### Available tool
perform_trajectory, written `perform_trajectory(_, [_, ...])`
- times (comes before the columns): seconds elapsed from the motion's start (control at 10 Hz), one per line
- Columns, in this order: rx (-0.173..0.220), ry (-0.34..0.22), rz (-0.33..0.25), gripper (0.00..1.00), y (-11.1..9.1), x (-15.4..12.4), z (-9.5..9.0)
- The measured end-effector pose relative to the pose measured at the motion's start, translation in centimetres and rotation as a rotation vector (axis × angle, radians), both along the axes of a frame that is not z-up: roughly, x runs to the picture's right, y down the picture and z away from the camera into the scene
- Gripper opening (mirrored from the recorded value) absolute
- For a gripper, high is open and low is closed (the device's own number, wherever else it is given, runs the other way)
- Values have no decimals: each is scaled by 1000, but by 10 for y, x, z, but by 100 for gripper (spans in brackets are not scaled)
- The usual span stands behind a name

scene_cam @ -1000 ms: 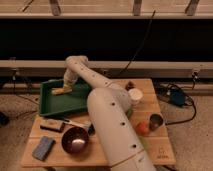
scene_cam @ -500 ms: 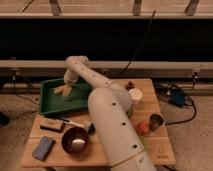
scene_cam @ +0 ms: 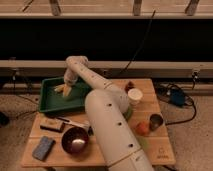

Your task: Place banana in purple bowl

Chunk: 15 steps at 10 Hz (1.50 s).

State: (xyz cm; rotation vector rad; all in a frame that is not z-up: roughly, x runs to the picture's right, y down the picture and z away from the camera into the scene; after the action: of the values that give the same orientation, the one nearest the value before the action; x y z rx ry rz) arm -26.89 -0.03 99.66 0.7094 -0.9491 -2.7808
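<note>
- One banana (scene_cam: 60,90) lies in the green tray (scene_cam: 50,106) at the upper left of the table (scene_cam: 152,145), towards the tray's back edge.
- Its long axis seems to run roughly left to right across the frame with a slight slant; I cannot tell which end is the stem.
- The gripper (scene_cam: 65,89) reaches down into the tray right at the banana, its fingers spread apart and not pinching the fruit; whether they touch it I cannot tell.
- The purple bowl (scene_cam: 75,140) stands at the lower left of the table, well apart from the tray, glossy inside with nothing in it.
- A blue sponge (scene_cam: 43,148) lies just left of the bowl, and a brown packet (scene_cam: 51,124) lies between bowl and tray; its print is too small to read.
- A white cup (scene_cam: 134,95) stands right of the arm, a metal cup (scene_cam: 156,121) lower right.
- A faint triangular mark (scene_cam: 160,154) sits on the table's lower right corner, with no words that can be made out.
</note>
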Motion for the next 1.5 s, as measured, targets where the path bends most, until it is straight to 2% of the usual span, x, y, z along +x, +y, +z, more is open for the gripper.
perform_trajectory(0.6, [-28,-5,-32,79,8,-8,11])
perform_trajectory(0.8, [-33,-6,-39,64,10,-8,12])
perform_trajectory(1.2, [-36,1,-39,24,14,-4,5])
perform_trajectory(1.4, [-26,-1,-28,4,11,0,-1])
perform_trajectory(1.5, [-19,-4,-23,0,9,2,-5])
